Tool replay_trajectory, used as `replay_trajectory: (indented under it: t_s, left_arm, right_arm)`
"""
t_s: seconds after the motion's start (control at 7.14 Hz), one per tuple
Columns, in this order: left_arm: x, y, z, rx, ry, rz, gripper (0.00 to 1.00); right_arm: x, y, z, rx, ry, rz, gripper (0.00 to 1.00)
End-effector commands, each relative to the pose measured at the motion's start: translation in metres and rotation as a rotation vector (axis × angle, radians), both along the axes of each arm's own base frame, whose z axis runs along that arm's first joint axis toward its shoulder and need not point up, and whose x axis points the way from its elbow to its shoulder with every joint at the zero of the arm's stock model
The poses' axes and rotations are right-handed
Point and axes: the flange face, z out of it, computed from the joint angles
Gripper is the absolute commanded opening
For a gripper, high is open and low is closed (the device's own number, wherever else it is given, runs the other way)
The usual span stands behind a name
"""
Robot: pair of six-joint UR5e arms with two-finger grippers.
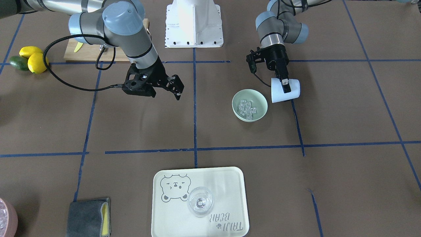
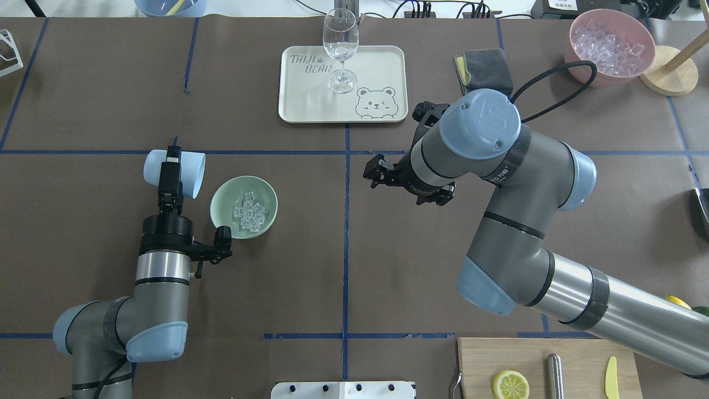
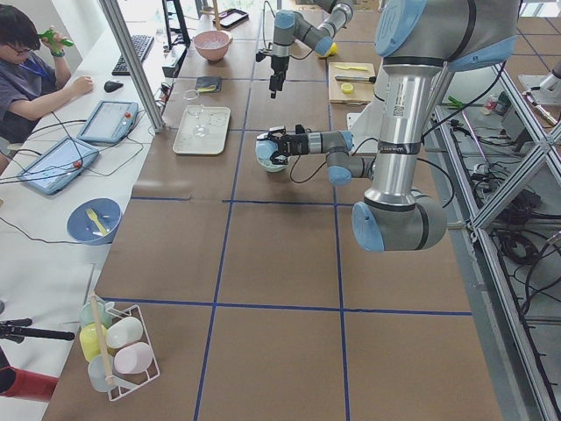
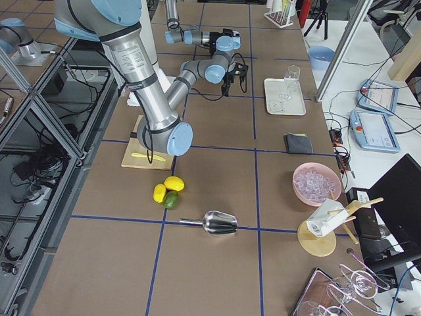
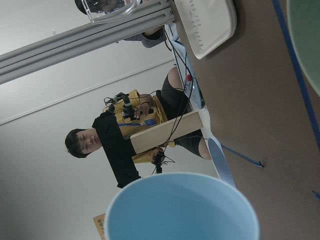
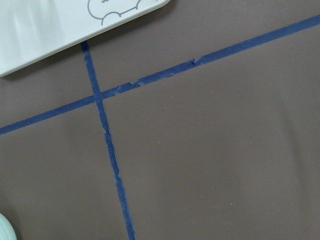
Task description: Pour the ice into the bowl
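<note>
The pale mint-green bowl [image 2: 221, 202] stands on the table left of centre and holds a small heap of clear ice cubes [image 2: 250, 211]; bowl [image 1: 260, 114] and ice [image 1: 247, 108] also show in the front view. My left gripper [image 2: 170, 169] is shut on a light blue cup [image 2: 188, 176], held on its side just left of the bowl, with its mouth towards the bowl. The left wrist view shows the cup's [image 5: 182, 207] inside with no ice. My right gripper [image 2: 376, 172] is open and empty, hovering near the table's middle.
A pale tray [image 2: 310, 105] with a clear wine glass [image 2: 340, 50] stands at the far middle. A pink container of ice [image 2: 609, 47] and a grey cloth [image 2: 482, 64] stand far right. A cutting board [image 2: 548, 368] lies near right, with lemons [image 1: 33, 59] beside it.
</note>
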Motion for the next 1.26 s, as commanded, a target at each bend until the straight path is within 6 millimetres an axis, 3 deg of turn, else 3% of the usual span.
replay_trajectory:
  t_s: [0.0, 0.56, 1.12]
  left_arm:
    - [-0.009, 0.003, 0.004, 0.036, 0.17, 0.001, 0.0]
    - [-0.017, 0.026, -0.003, 0.075, 0.452, 0.055, 0.0]
    - [-0.006, 0.045, -0.008, 0.042, 0.863, 0.137, 0.0]
  right_arm:
    - [0.0, 0.0, -0.001, 0.001, -0.002, 0.0, 1.0]
    - [0.0, 0.0, -0.001, 0.001, -0.002, 0.0, 1.0]
    - [0.0, 0.0, -0.002, 0.001, -0.003, 0.001, 1.0]
